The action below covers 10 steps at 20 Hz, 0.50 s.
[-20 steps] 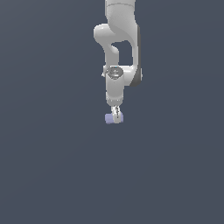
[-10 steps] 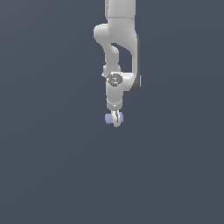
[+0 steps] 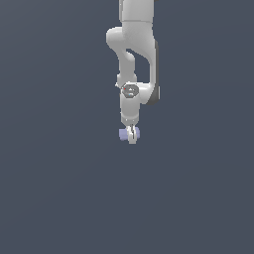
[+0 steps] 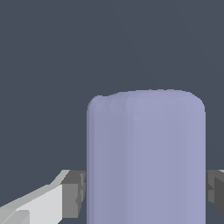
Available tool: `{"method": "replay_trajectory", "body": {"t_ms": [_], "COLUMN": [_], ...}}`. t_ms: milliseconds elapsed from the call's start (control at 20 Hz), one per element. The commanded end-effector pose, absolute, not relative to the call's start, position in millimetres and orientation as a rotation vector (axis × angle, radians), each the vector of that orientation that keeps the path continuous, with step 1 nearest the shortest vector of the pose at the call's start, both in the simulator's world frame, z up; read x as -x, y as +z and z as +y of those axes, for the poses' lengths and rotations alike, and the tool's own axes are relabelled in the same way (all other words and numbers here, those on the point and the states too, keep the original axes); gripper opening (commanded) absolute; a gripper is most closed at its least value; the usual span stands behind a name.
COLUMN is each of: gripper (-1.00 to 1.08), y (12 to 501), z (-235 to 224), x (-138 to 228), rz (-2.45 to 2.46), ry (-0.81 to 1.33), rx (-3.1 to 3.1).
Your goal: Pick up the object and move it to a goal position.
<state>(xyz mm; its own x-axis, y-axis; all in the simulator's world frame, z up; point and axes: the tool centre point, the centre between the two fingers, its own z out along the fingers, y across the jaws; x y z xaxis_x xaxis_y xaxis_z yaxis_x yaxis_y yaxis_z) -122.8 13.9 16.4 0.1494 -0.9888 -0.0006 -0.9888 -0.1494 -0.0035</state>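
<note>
The object is a small pale lavender-blue block, plain and unmarked. It sticks out on both sides of my gripper, which is shut on it at the end of the white arm hanging down from above. In the wrist view the object fills the middle as a tall rounded lavender shape. Grey pads press against each of its sides. Whether the block touches the ground below cannot be told.
A plain dark grey-blue floor fills both views. No goal marker or other object shows.
The arm has hardly changed its pose and the gripper with the block has shifted slightly to the exterior view's right, staying at about the same height. The gripper has newly closed on the block.
</note>
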Motion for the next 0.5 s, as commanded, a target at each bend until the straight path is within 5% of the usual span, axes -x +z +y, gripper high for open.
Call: {"method": "replay_trajectory", "body": {"t_ms": [0, 450], "gripper": [-1.00, -1.00], "y": [15, 28], "z": [14, 9], "x": [124, 123], "rz": [2.049, 2.047], "ry": [0.001, -0.003], "rx": [2.381, 2.379]}}
